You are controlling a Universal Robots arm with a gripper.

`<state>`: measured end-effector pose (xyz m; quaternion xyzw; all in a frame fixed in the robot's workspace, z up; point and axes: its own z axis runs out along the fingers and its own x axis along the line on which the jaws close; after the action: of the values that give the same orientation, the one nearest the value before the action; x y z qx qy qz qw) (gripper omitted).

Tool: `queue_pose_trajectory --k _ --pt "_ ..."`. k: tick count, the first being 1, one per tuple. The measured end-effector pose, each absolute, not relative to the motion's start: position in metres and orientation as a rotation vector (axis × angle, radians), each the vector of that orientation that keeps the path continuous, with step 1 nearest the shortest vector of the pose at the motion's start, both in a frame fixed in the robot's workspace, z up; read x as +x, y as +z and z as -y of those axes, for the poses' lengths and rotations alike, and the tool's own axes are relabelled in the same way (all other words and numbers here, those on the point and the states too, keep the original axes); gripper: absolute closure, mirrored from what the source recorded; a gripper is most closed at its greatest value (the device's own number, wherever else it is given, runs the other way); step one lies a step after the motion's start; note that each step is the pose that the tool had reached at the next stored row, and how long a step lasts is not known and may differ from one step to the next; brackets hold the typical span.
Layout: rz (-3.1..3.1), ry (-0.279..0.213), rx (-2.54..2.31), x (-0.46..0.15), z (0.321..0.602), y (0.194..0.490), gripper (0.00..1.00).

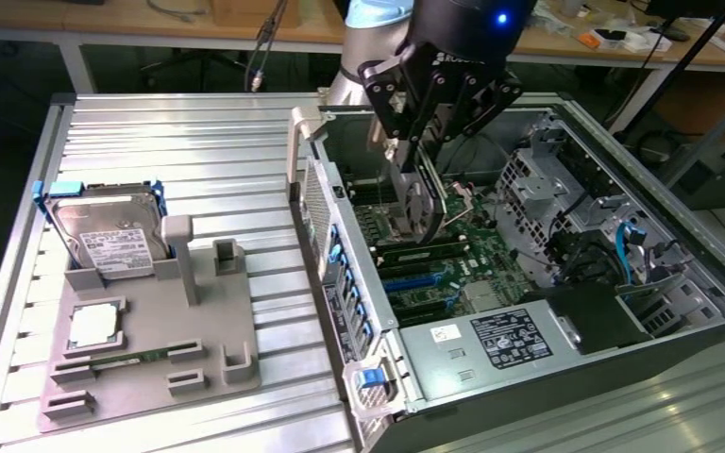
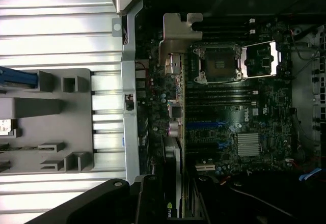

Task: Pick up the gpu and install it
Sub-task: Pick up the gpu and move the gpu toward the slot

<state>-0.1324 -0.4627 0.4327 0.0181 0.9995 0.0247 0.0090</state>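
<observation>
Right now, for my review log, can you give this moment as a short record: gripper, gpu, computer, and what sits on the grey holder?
gripper: shut on the gpu
gpu: held on edge, hanging inside the open computer case over the motherboard; seen close by the wrist view
seated in a slot: not as far as shows
grey holder: beside the case, on the exterior view's left
on the holder: hard drive standing upright, square silver chip, green memory stick
</observation>
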Motion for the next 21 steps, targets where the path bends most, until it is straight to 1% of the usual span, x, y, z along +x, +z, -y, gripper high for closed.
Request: queue_pose_trajectory --k 21 --pt "-3.122 0.077 0.057 -0.108 0.463 0.433 0.73"
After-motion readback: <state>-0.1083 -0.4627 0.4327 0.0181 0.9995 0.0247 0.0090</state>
